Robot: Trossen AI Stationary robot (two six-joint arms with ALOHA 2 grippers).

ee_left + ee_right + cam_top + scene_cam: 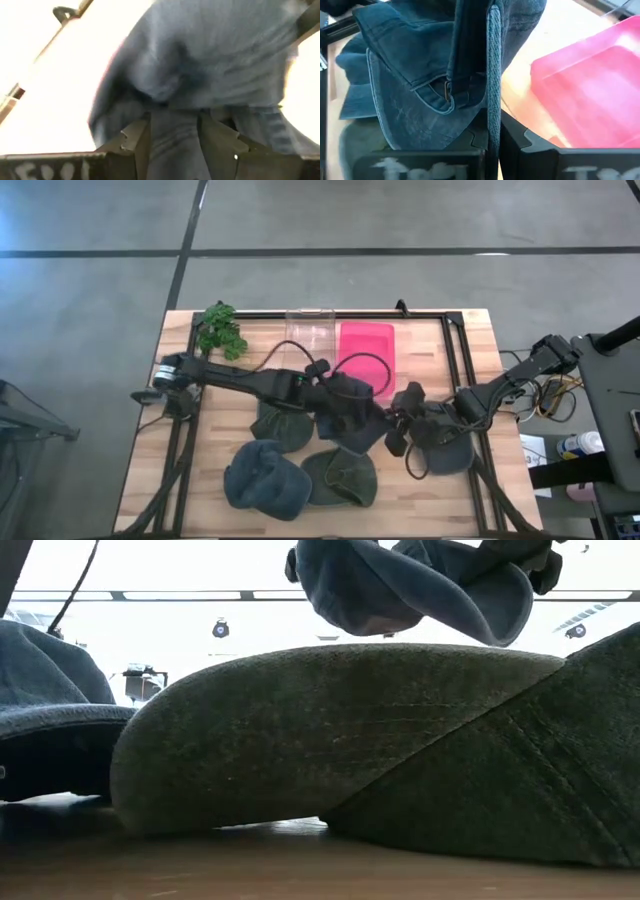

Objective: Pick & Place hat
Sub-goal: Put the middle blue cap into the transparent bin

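From above we see a wooden table (450, 340) with two dark robot arms meeting near the middle of the frame. The left gripper (345, 395), reaching in from the left side, and the right gripper (398, 425), reaching in from the right, both meet at a dark blue denim hat (352, 420) at centre frame. In the left wrist view, denim cloth fills the gap between the left gripper's fingers (135, 140), which stand apart around a fold of the hat (200, 60). In the right wrist view, the right gripper's fingers (515, 135) are pressed together on a thin corded edge of the hat (410, 90). From table height we see the hat (420, 585) hanging at the top of the frame, clear of the caps below it. Just below it in the overhead frame lie an olive green cap (340, 478) and a blue-grey cap (262, 478); another olive cap (282, 425) sits under the left arm. Behind the grippers, toward the top of the frame, are a pink tray (366, 350), a clear container (310, 330), and a green leafy plant (220, 330) at upper left.
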